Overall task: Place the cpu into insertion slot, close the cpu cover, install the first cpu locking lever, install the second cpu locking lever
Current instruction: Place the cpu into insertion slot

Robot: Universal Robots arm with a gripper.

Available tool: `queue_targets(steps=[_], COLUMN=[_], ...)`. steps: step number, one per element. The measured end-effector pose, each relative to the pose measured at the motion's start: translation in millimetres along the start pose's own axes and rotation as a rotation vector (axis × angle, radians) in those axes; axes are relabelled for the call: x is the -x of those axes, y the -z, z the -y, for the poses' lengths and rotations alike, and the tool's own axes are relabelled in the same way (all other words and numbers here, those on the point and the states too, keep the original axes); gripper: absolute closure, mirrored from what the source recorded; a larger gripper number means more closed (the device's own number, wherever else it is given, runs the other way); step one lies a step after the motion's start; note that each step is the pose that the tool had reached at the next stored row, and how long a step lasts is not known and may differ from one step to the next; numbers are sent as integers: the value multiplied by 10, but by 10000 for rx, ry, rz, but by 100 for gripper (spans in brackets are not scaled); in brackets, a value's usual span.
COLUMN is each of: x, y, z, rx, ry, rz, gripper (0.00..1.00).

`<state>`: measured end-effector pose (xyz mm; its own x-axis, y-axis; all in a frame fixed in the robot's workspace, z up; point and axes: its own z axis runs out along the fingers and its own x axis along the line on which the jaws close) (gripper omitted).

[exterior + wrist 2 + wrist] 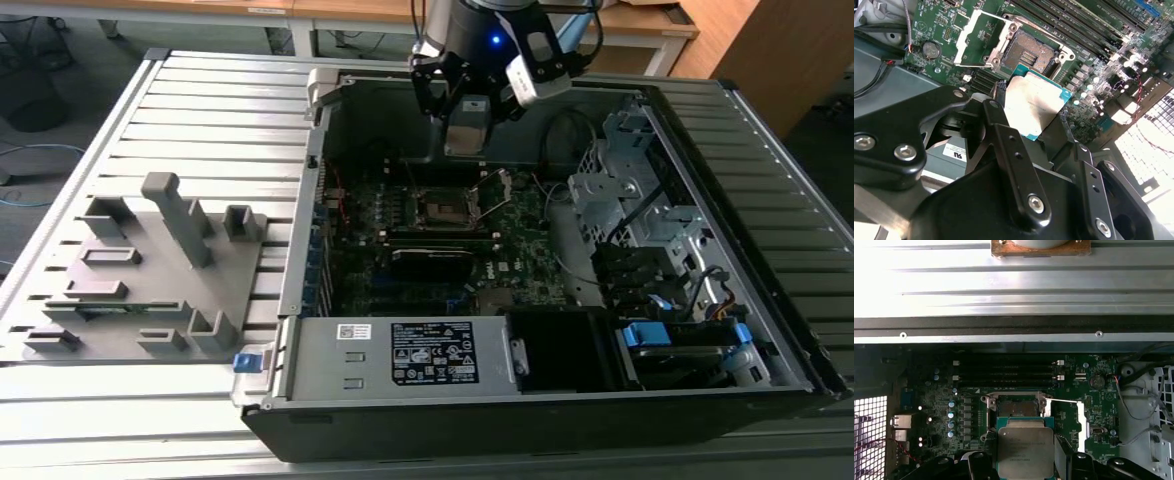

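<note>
In the exterior view, the black two-fingered gripper (467,128) hangs over the far end of the open dark metal computer case (299,262). It is clamped on the small flat square cpu with a dull silver-grey metal top (469,141), clear above the square, silver-rimmed insertion slot (447,206) on the green motherboard (400,272). From this height a descent could easily land off-centre, since the chip sits nearer the case's back wall than the socket does. In the second wrist view, the fingers (998,125) pinch the cpu (1031,106) by two opposite edges. The dark socket (1030,52) lies bare beyond it, and the thin silvery cpu cover (979,39), a frame with a cut-out centre, is folded back beside it. The grip looks shallow, so any tilt or slip on release could drop a corner first and bend the contacts. In the first wrist view, the cpu (1025,450) overlaps the slot's near rim (1016,407), and the raised cover (1080,424) stands just beside the fingers' path. A sideways correction could catch the cover, and I cannot tell whether the chip's notches match the socket's keys.
</note>
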<state>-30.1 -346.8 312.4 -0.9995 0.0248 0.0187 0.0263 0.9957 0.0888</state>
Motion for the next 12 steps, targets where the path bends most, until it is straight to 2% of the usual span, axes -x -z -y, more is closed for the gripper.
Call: queue_targets(steps=[12], x=[0], y=[-32], z=[3], rx=[-1], ry=[1], rz=[10], gripper=[46])
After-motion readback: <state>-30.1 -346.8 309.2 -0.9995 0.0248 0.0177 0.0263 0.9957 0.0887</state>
